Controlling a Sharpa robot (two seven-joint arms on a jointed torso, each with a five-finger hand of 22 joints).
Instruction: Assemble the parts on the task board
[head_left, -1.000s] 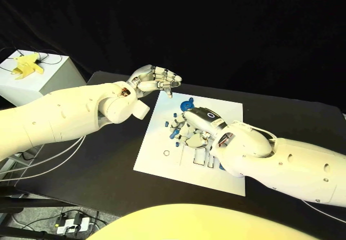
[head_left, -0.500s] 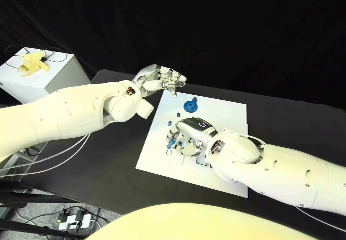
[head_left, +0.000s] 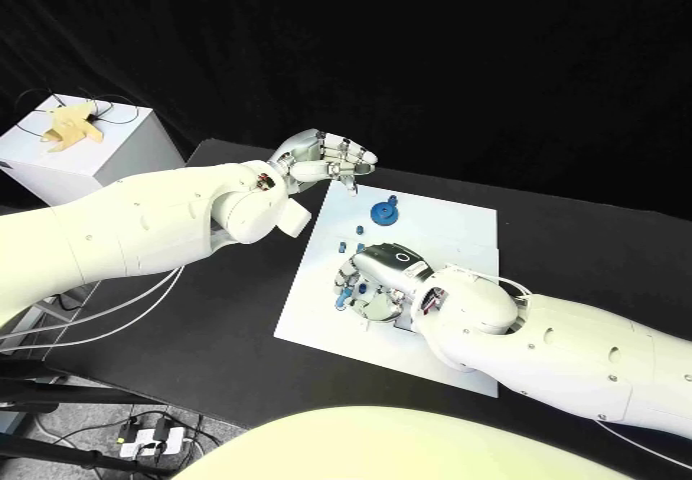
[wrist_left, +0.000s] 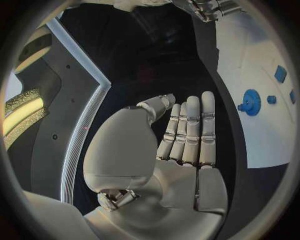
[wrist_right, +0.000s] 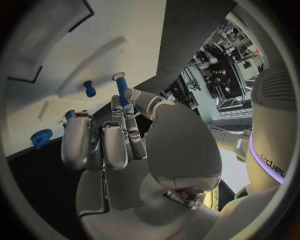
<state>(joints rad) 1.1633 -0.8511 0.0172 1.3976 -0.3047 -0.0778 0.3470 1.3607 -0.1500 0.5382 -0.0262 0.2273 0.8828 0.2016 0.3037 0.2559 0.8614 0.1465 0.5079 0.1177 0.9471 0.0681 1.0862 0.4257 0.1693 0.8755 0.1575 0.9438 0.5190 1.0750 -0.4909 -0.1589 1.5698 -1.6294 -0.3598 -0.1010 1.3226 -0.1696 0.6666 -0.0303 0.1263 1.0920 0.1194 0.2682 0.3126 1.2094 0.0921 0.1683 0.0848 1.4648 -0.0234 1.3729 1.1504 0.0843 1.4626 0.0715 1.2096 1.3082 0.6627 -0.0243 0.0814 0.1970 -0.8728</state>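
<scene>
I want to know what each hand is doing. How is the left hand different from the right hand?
The left hand hangs by the board's far edge, holding nothing; the right hand is down over the board's middle. The left hand's fingers lie straight together; the right hand's fingers pinch a blue peg. Both are silver, on white arms.

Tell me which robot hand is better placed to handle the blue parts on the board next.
The right robot hand: it is down on the task board among the small blue parts. The left robot hand hangs empty beyond the board's far corner.
</scene>
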